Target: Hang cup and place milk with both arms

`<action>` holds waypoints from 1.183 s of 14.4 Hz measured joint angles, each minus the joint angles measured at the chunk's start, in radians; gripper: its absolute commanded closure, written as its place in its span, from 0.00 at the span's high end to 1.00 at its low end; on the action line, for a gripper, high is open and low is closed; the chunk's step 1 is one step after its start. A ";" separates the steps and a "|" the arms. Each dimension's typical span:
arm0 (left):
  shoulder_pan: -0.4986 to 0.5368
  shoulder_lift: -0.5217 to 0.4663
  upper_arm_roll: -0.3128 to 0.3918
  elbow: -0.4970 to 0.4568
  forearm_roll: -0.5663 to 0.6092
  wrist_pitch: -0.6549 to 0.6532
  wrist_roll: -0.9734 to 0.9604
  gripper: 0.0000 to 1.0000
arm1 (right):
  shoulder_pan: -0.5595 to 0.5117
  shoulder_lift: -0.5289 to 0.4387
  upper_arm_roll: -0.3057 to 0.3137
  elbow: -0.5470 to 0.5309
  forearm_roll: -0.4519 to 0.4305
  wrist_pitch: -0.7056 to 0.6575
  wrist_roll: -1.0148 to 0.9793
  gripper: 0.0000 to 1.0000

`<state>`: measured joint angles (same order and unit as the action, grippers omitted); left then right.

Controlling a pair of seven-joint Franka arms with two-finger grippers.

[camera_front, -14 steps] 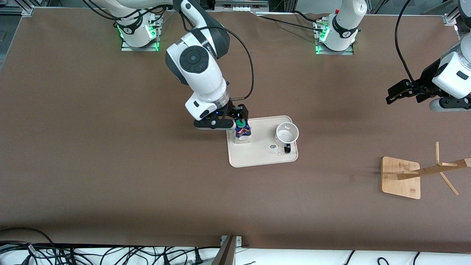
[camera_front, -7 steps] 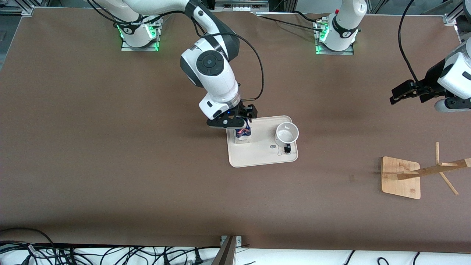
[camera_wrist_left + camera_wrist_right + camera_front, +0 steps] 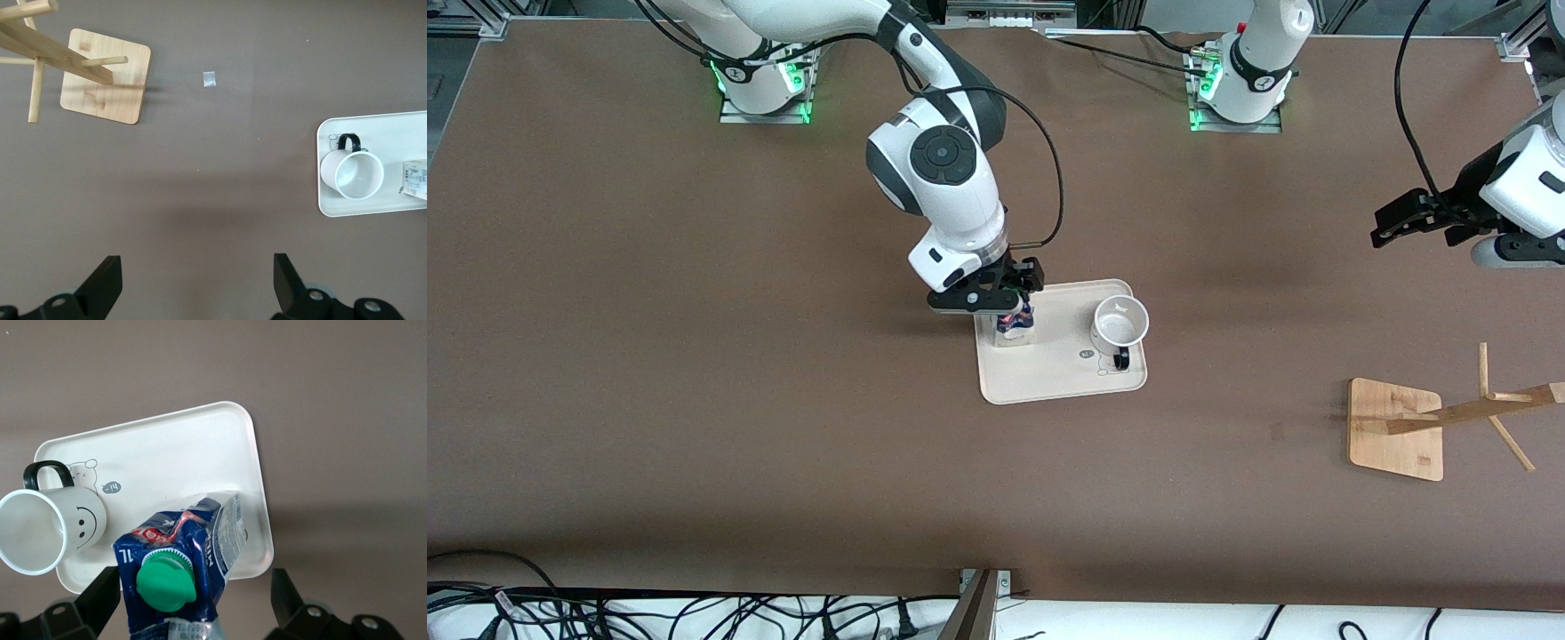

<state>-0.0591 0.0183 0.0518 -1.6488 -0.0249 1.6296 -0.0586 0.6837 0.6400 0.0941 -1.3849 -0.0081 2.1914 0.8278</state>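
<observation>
The milk (image 3: 1015, 326), a blue and white carton with a green cap, stands upright on the cream tray (image 3: 1063, 380) at the tray's corner toward the right arm's end. The white cup (image 3: 1120, 323) stands upright on the same tray, toward the left arm's end, its black handle pointing at the front camera. My right gripper (image 3: 1005, 299) is open and low around the top of the milk (image 3: 200, 540), one finger on each side, not closed on it. The cup (image 3: 50, 530) shows its smiley face. My left gripper (image 3: 1396, 222) is open and empty, high over bare table.
A wooden rack (image 3: 1394, 428) with slanted pegs stands toward the left arm's end, nearer to the front camera than the tray. It also shows in the left wrist view (image 3: 103, 75), with the cup (image 3: 351, 175) and the tray (image 3: 373, 123) farther off.
My right gripper has shifted slightly over the milk and lowered around its top. My left gripper has shifted slightly and now holds still.
</observation>
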 measured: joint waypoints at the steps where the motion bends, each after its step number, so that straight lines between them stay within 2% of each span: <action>1: 0.000 0.000 -0.001 0.000 0.005 -0.001 0.002 1.00 | 0.005 0.001 0.000 0.000 0.000 0.001 0.000 1.00; 14: -0.005 0.003 -0.017 0.000 0.009 -0.005 0.005 1.00 | 0.038 0.037 -0.002 0.000 -0.033 0.024 0.001 0.99; 15: -0.005 0.003 -0.017 0.000 0.009 -0.005 0.005 1.00 | 0.040 0.037 -0.002 0.000 -0.034 0.024 0.001 0.71; 16: -0.005 0.004 -0.017 0.000 0.009 -0.005 0.005 1.00 | 0.040 0.037 -0.002 0.000 -0.035 0.025 0.001 0.49; 17: -0.005 0.004 -0.017 -0.001 0.009 -0.005 0.005 1.00 | 0.040 0.037 -0.002 0.000 -0.035 0.026 0.000 0.36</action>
<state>-0.0640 0.0226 0.0343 -1.6493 -0.0158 1.6246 -0.0540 0.7240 0.6766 0.0922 -1.3850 -0.0433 2.2172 0.8273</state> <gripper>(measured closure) 0.000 0.026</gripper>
